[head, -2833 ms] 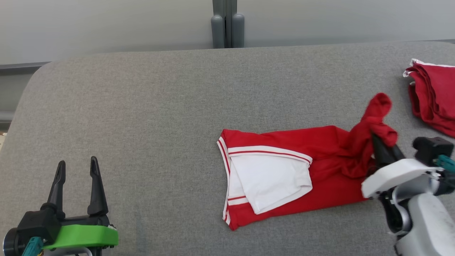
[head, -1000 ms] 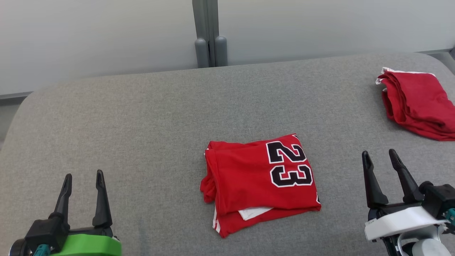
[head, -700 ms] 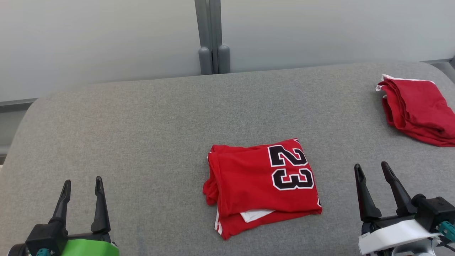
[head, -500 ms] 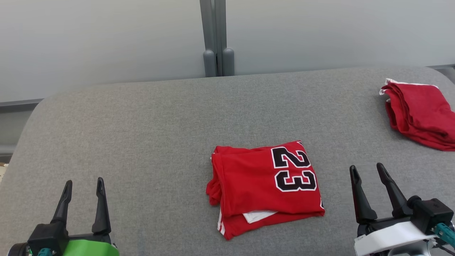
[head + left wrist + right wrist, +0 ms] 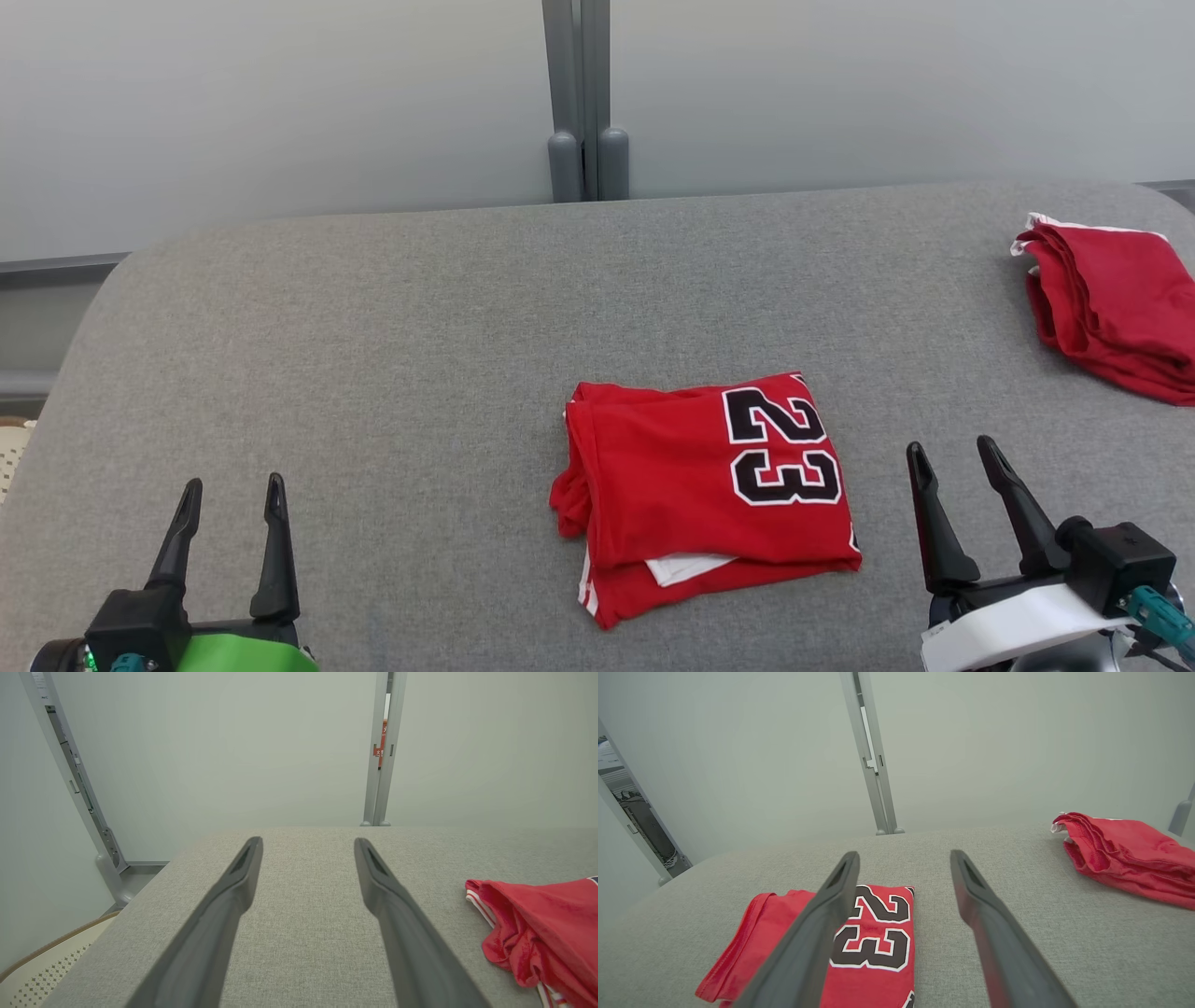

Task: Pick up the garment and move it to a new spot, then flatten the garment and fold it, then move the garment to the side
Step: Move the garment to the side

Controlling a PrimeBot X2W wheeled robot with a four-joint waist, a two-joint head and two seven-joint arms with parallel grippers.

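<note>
Grey fabric surface (image 5: 373,327), folded red "23" garment (image 5: 691,495), left hand (image 5: 234,482) and right hand (image 5: 950,444) released.

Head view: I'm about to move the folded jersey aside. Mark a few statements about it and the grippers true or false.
1. The jersey lies folded on the grey surface, number 23 facing up. True.
2. The right gripper is shut on the jersey. False: it is open, apart from the jersey, on its right.
3. The left gripper is open and holds nothing. True.
4. The second red garment lies on top of the jersey. False: it lies apart, at the far right of the surface.
</note>
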